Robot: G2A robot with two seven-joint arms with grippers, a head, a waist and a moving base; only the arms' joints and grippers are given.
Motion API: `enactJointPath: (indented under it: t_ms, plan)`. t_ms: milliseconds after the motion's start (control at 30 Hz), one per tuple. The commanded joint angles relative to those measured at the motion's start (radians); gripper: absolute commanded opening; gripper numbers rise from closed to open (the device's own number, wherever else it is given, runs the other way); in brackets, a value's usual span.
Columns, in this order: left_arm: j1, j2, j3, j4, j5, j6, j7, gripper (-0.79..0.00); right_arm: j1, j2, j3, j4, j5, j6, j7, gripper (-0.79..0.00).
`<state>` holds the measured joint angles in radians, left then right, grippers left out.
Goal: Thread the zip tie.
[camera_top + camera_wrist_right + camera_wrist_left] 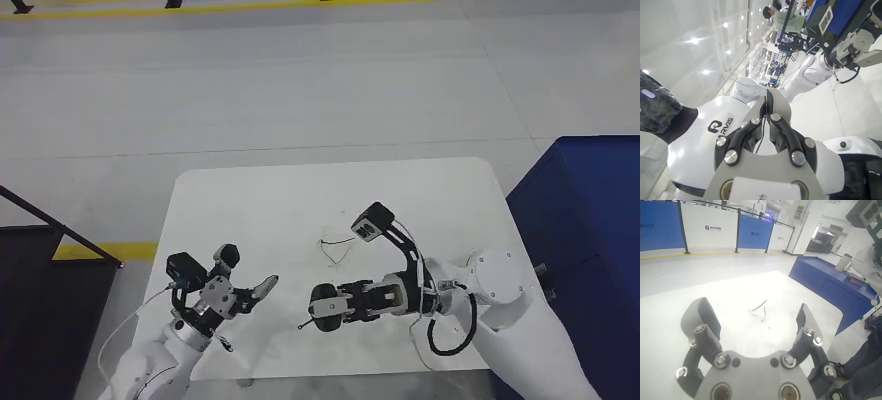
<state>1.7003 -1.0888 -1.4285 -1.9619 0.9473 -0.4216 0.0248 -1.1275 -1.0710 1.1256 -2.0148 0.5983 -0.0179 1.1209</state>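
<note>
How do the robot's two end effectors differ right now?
The left end effector is open and empty; the right end effector is shut on a thin black zip tie. The left faces out across the table; the right points sideways, toward the left one. Both have two grey fingers.

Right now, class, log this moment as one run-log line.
left gripper: open, empty | right gripper: shut on black zip tie | table: thin black and white strands loose at centre | threading: not begun
</note>
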Motion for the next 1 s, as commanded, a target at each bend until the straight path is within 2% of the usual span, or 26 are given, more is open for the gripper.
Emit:
enactJointPath:
  t_ms: [0, 200, 333, 500, 700, 767, 900, 933, 967]
  plan:
    - [0.0, 0.0, 0.0, 0.0, 0.0, 0.0, 0.0, 0.0, 0.071, -0.012, -0.03, -0.049, -0.018, -0.08, -0.027, -0.785]
    - [0.0, 0.0, 0.0, 0.0, 0.0, 0.0, 0.0, 0.0, 0.271, -0.048, -0.092, -0.125, -0.058, -0.127, -0.184, -0.785]
    - [0.0, 0.0, 0.0, 0.0, 0.0, 0.0, 0.0, 0.0, 0.358, -0.063, -0.102, -0.149, -0.035, -0.085, -0.251, -0.785]
    - [0.0, 0.0, 0.0, 0.0, 0.0, 0.0, 0.0, 0.0, 0.383, -0.072, -0.108, -0.109, 0.037, -0.059, -0.248, -0.785]
    - [0.0, 0.0, 0.0, 0.0, 0.0, 0.0, 0.0, 0.0, 0.382, -0.072, -0.109, -0.105, 0.042, -0.061, -0.249, -0.785]
    - [0.0, 0.0, 0.0, 0.0, 0.0, 0.0, 0.0, 0.0, 0.367, -0.068, -0.132, -0.122, -0.057, -0.046, -0.209, -0.785]
    - [0.0, 0.0, 0.0, 0.0, 0.0, 0.0, 0.0, 0.0, 0.352, -0.055, -0.076, -0.209, -0.383, -0.173, -0.226, -0.785]
    - [0.0, 0.0, 0.0, 0.0, 0.0, 0.0, 0.0, 0.0, 0.334, -0.05, -0.045, -0.255, -0.496, -0.213, -0.255, -0.785]
    - [0.0, 0.0, 0.0, 0.0, 0.0, 0.0, 0.0, 0.0, 0.311, -0.049, -0.027, -0.289, -0.535, -0.248, -0.292, -0.785]
